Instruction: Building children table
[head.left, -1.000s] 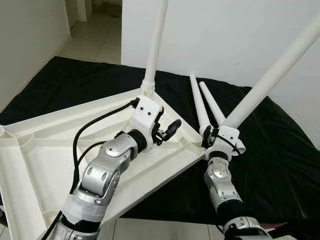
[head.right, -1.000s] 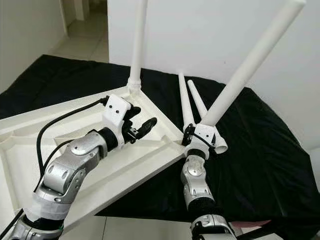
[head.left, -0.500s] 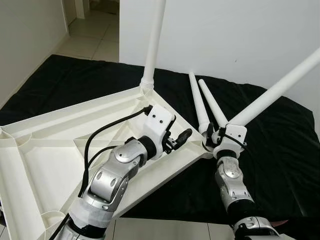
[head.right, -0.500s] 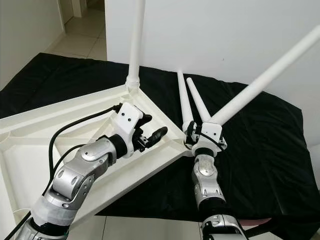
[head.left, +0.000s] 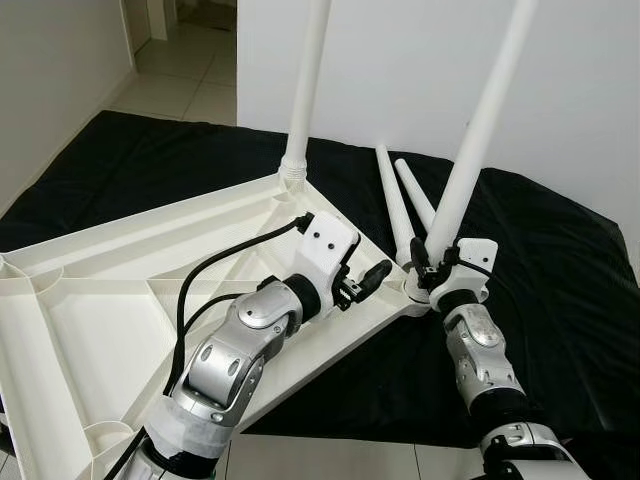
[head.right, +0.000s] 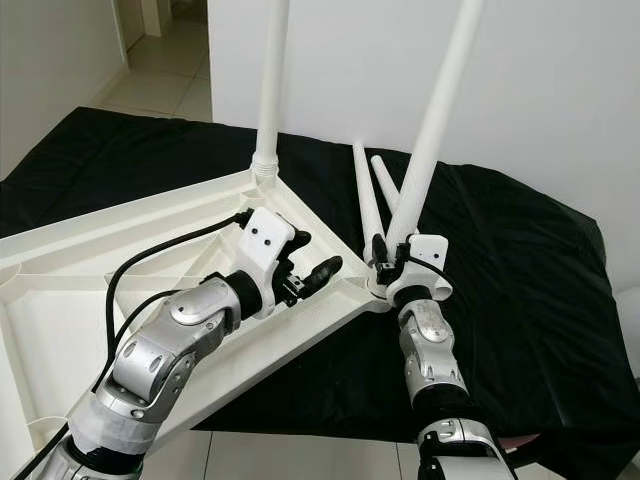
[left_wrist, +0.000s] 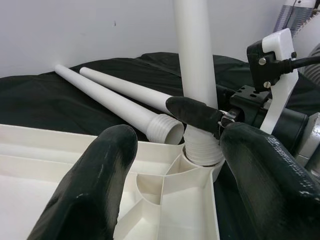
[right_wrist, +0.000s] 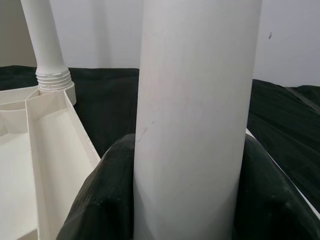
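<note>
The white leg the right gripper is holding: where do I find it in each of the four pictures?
Left eye view: held leg rises from the tabletop corner, right of centre.
Right eye view: same leg, right of centre.
Left wrist view: upright at centre.
Right wrist view: close up, centre.
Shared landmark: the white tabletop.

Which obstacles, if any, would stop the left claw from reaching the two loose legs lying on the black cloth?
Probably yes, it could reach. The left claw is open and empty over the tabletop's corner, and the two loose legs lie just beyond. The leg in the right claw stands alongside, crowding the way.
</note>
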